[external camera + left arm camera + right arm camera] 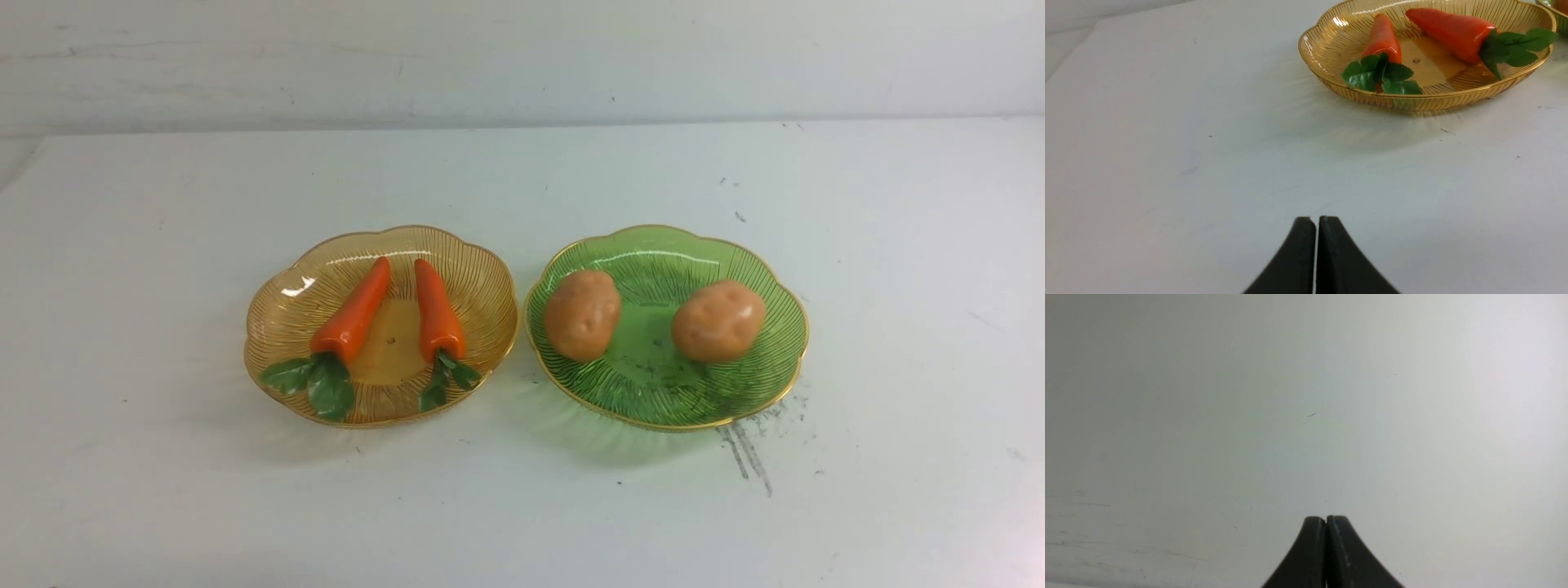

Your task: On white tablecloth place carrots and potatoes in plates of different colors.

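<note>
Two orange carrots, one on the left [353, 312] and one on the right [437, 309], lie side by side in the amber-yellow plate [482, 282] on the white tablecloth [522, 506]. Two tan potatoes, left [582, 314] and right [718, 320], lie in the green plate [775, 359] to its right. Neither arm shows in the front view. My left gripper [1317, 219] is shut and empty, well back from the amber plate [1327, 45] and its carrots [1382, 37] [1451, 30]. My right gripper [1325, 518] is shut and empty, raised high and facing the white wall.
Grey scuff streaks [747, 453] mark the cloth by the green plate's front right. The white wall [522, 57] rises behind the table's far edge. A sliver of the green plate [1560, 16] shows in the left wrist view.
</note>
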Available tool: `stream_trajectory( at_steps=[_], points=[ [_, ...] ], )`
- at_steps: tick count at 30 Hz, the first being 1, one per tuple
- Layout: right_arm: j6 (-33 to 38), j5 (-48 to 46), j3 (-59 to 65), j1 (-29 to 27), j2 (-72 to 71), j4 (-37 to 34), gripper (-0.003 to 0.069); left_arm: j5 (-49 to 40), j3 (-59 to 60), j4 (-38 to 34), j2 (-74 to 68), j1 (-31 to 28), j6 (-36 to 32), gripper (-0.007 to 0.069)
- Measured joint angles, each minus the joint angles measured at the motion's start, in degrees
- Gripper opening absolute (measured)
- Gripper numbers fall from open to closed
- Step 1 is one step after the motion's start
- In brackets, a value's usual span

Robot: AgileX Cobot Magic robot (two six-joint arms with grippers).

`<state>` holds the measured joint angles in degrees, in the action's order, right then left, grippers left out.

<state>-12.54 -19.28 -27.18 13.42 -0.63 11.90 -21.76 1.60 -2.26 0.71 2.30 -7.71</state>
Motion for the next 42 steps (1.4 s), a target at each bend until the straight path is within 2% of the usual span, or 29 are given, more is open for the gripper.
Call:
stream_trajectory(
  at_steps=[24,32,38,42],
  points=[
    [0.1,-2.7,0.2,0.0,0.0,-0.9,-0.0015,0.0,0.0,0.0,0.0,0.0,0.0,-0.0004],
    [11.6,-0.8,3.2,0.0,0.0,-11.4,-0.0015,0.0,0.0,0.0,0.0,0.0,0.0,-0.0004],
    [12.5,-0.4,6.3,-0.1,0.0,-12.5,-0.0015,0.0,0.0,0.0,0.0,0.0,0.0,-0.0004],
    [13.2,-0.5,10.7,-2.9,0.0,-11.9,-0.0015,0.0,0.0,0.0,0.0,0.0,0.0,-0.0004]
  ],
)
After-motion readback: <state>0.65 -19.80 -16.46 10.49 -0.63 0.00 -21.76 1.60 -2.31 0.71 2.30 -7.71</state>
